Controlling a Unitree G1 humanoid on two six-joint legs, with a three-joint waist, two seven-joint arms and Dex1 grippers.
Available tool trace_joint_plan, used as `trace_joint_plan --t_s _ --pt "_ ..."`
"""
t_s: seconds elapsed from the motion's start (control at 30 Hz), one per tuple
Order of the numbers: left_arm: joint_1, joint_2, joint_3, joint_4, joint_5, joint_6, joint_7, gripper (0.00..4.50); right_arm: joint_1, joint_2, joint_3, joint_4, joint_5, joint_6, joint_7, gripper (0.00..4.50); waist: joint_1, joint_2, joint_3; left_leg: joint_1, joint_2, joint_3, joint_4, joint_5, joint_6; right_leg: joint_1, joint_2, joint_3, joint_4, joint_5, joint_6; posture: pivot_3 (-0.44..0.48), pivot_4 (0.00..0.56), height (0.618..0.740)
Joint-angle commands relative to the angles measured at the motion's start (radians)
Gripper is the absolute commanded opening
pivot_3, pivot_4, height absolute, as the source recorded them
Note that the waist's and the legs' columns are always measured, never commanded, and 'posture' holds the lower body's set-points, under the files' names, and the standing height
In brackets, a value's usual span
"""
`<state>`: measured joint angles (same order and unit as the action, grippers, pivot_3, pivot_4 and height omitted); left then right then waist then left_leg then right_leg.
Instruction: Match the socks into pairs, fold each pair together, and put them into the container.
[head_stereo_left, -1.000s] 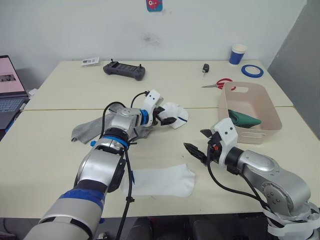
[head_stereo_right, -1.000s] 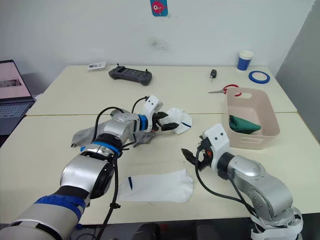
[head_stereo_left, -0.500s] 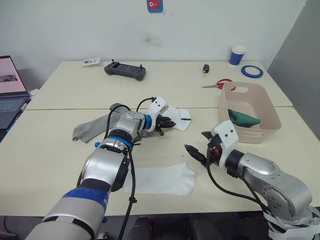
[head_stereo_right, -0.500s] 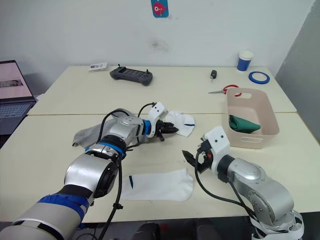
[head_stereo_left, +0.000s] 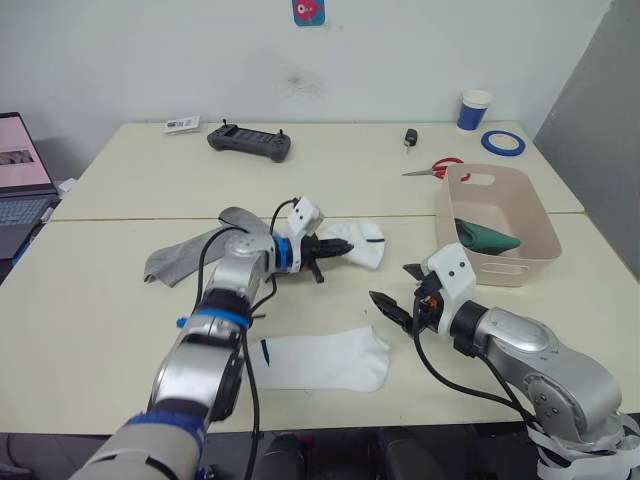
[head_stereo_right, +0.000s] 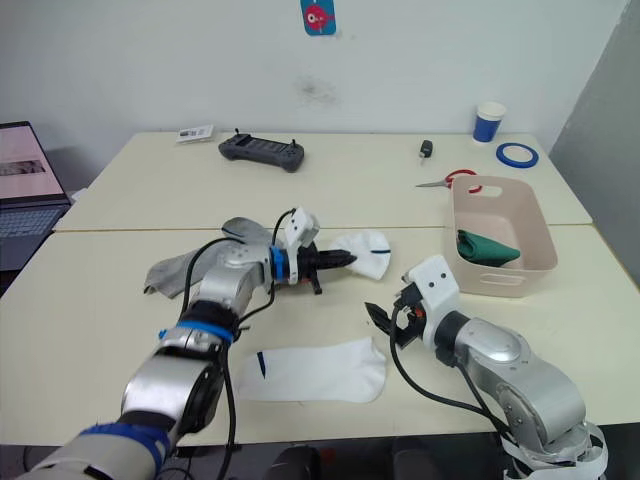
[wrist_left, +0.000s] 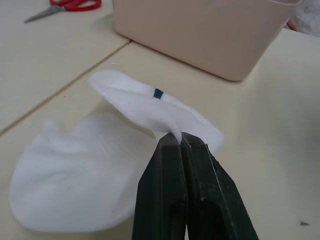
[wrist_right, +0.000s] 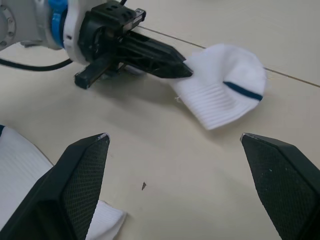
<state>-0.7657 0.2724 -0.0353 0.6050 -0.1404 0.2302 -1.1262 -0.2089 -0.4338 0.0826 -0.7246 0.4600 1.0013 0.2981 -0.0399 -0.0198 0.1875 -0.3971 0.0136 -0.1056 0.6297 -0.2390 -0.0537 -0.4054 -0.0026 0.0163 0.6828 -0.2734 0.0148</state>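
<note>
A white sock (head_stereo_left: 362, 243) with a thin navy stripe lies on a pale cream table (head_stereo_left: 120, 300). A second white sock (head_stereo_left: 320, 361) has a short navy mark at one end. Two plain grey socks (head_stereo_left: 185, 255) lie together. A dark green sock (head_stereo_left: 487, 236) sits inside a pinkish-beige container (head_stereo_left: 525, 225). The gripper fingers (wrist_left: 175, 200) are black. Farther back are red-handled scissors (head_stereo_left: 440, 167), a blue tape ring (head_stereo_left: 504, 142), a blue-and-white cup (head_stereo_left: 476, 109) and a dark grey controller (head_stereo_left: 249, 141).

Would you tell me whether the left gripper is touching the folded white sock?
Touching. In the left wrist view the left gripper is shut on the edge of the folded white sock, which it lifts.
</note>
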Motion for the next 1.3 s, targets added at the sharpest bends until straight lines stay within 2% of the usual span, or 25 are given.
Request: trace_joint_plan --t_s 0.03,0.13,0.23,0.33,0.47,0.6,0.7,0.87,1.0,1.13,1.23,1.3 --pt "0.134 0.007 -0.023 -0.355 -0.068 0.154 0.044 0.02 0.002 -0.011 0.000 -0.024 -0.013 -0.036 0.008 4.50 0.001 0.000 0.000 0.000 0.000 0.000 0.000 0.000 0.000 0.000 0.000 0.000 0.000 0.000 -0.001 0.000 0.150 0.740" --pt "0.264 0.008 -0.037 -0.548 -0.093 0.262 0.114 0.02 0.009 -0.014 -0.001 -0.021 -0.019 -0.043 0.011 4.50 0.007 0.000 0.000 0.000 0.000 -0.001 0.000 0.000 -0.001 0.001 0.000 0.000 0.000 0.000 0.000 0.000 0.150 0.740" --pt "0.352 0.008 -0.046 -0.637 -0.099 0.328 0.186 0.02 0.011 -0.017 0.004 -0.016 -0.022 -0.050 0.015 4.50 0.008 0.001 -0.001 0.001 0.000 -0.001 0.000 0.000 -0.001 0.002 0.000 0.000 0.000 0.000 0.000 0.000 0.150 0.740" --pt "0.402 0.032 -0.050 -0.693 -0.130 0.398 0.200 0.02 0.011 -0.021 0.007 -0.012 -0.025 -0.056 0.020 4.50 0.007 0.001 -0.001 0.002 0.000 0.000 0.000 0.000 -0.001 0.002 0.000 0.000 0.000 0.001 0.000 0.000 0.150 0.740" --pt "0.410 0.071 -0.052 -0.723 -0.140 0.419 0.222 0.89 0.010 -0.024 0.009 -0.009 -0.029 -0.060 0.024 4.50 0.008 0.001 -0.001 0.002 0.000 0.000 0.000 0.000 -0.001 0.002 0.000 -0.001 0.000 0.001 0.000 0.000 0.150 0.740" --pt "0.357 0.071 0.020 -0.706 -0.201 0.497 0.285 2.11 0.012 -0.026 0.007 -0.013 -0.032 -0.058 0.028 4.50 0.009 0.001 -0.001 0.001 0.000 0.000 0.000 0.000 -0.001 0.002 0.000 0.000 0.000 0.001 0.000 0.000 0.150 0.740" --pt "0.285 0.072 0.044 -0.666 -0.281 0.622 0.276 2.98 0.015 -0.029 0.005 -0.016 -0.035 -0.056 0.031 4.50 0.008 0.001 -0.001 0.001 0.000 0.000 0.000 0.000 -0.001 0.002 0.000 -0.001 0.000 0.001 0.000 0.000 0.150 0.740" --pt "0.171 0.051 -0.004 -0.540 -0.309 0.742 0.283 2.98 0.019 -0.048 0.017 -0.018 -0.044 -0.060 0.050 4.50 0.008 0.001 -0.001 0.001 -0.001 0.000 0.000 0.000 -0.001 0.002 0.000 -0.001 -0.001 0.000 0.000 0.000 0.150 0.740" --pt "0.098 0.037 -0.076 -0.379 -0.241 0.685 0.294 2.98 0.033 -0.057 0.026 -0.034 -0.050 -0.061 0.054 4.50 0.008 0.001 -0.001 0.001 -0.001 0.000 0.000 0.000 -0.001 0.002 0.000 -0.001 -0.001 0.001 0.000 0.000 0.150 0.740" --pt "0.058 0.016 -0.090 -0.310 -0.230 0.630 0.280 2.98 0.054 -0.062 0.024 -0.049 -0.053 -0.059 0.050 4.50 0.007 0.001 -0.001 0.001 -0.001 0.000 0.000 0.000 -0.001 0.001 0.000 -0.001 -0.001 0.001 0.000 0.000 0.150 0.740" --pt "0.046 0.002 -0.087 -0.294 -0.230 0.605 0.280 2.43 0.063 -0.063 0.024 -0.056 -0.055 -0.059 0.048 4.50 0.008 0.001 -0.001 0.001 -0.001 0.000 0.000 0.000 -0.001 0.001 0.000 -0.001 -0.001 0.000 0.000 0.000 0.150 0.740" --pt "0.046 -0.006 -0.087 -0.293 -0.237 0.585 0.266 1.85 0.064 -0.062 0.026 -0.057 -0.057 -0.060 0.048 4.50 0.008 0.001 -0.001 0.001 -0.001 0.000 0.000 0.000 -0.001 0.001 0.000 0.000 -0.001 0.000 0.000 0.000 0.150 0.740"
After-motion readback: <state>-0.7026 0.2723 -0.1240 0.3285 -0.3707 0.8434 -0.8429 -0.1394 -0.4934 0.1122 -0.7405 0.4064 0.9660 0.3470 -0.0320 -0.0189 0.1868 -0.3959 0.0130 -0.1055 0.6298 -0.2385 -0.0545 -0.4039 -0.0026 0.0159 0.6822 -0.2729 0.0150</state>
